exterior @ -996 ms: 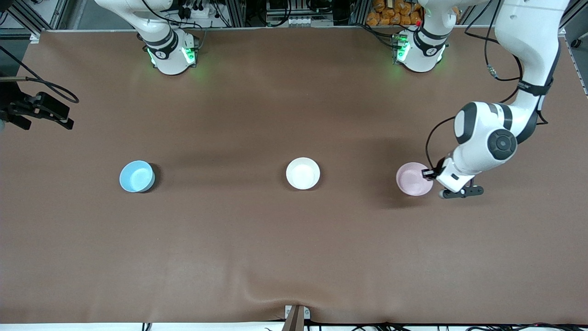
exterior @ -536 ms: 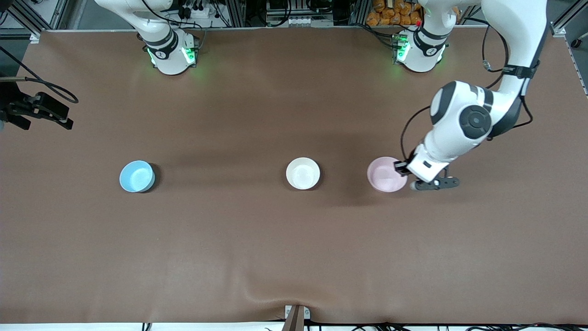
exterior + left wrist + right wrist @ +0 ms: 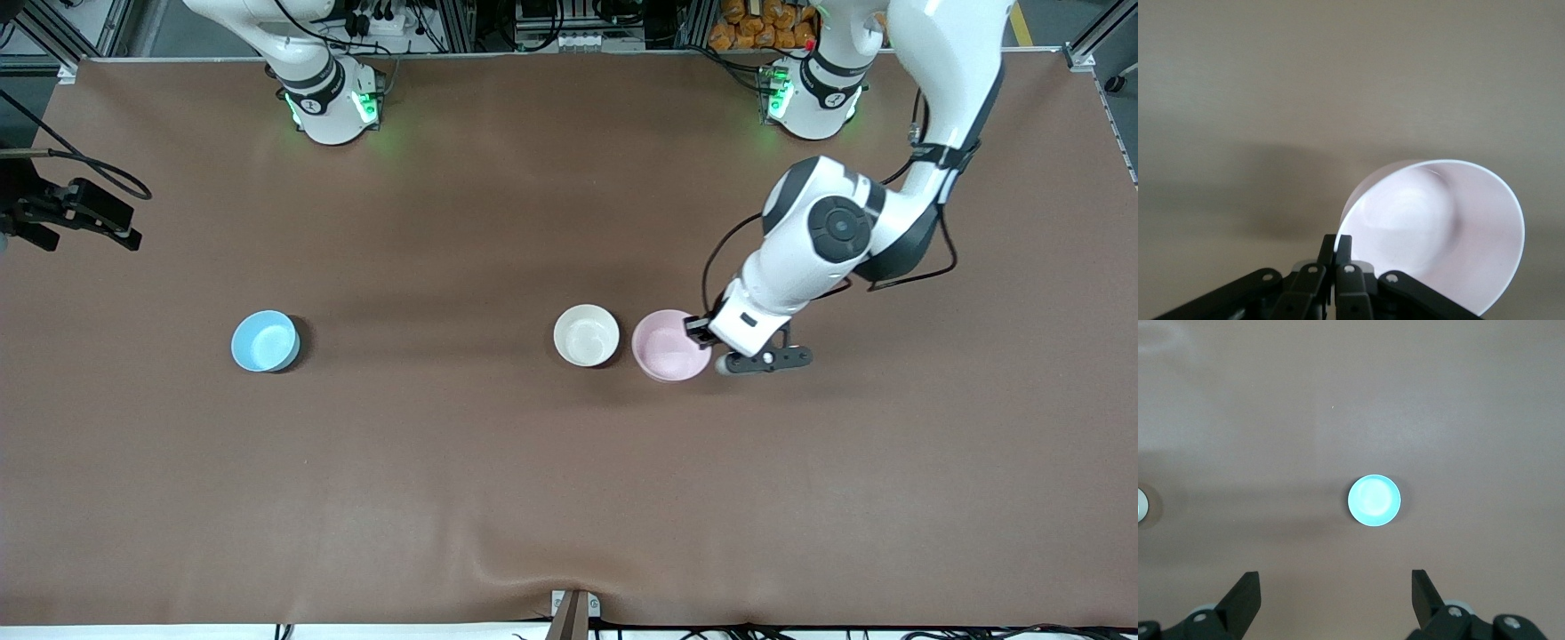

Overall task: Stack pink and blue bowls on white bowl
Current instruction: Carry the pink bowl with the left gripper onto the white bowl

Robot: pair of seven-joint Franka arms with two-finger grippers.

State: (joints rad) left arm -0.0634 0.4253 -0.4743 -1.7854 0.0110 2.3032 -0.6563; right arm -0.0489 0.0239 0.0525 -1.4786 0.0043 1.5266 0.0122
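Note:
My left gripper is shut on the rim of the pale pink bowl and holds it well above the table, right beside the white bowl, toward the left arm's end. In the left wrist view the fingertips pinch the rim of the pink bowl, which hangs tilted. The sky blue bowl stands on the table toward the right arm's end. My right gripper is open and empty, high over the table near the blue bowl. It shows at the left edge of the front view.
The brown table mat has a raised wrinkle at its near edge. The black device with a cable high over the table at the right arm's end is my right gripper. The white bowl's edge shows in the right wrist view.
My left gripper has carried the pink bowl from the left arm's end of the table toward the white bowl, now close to it. The right arm has not moved.

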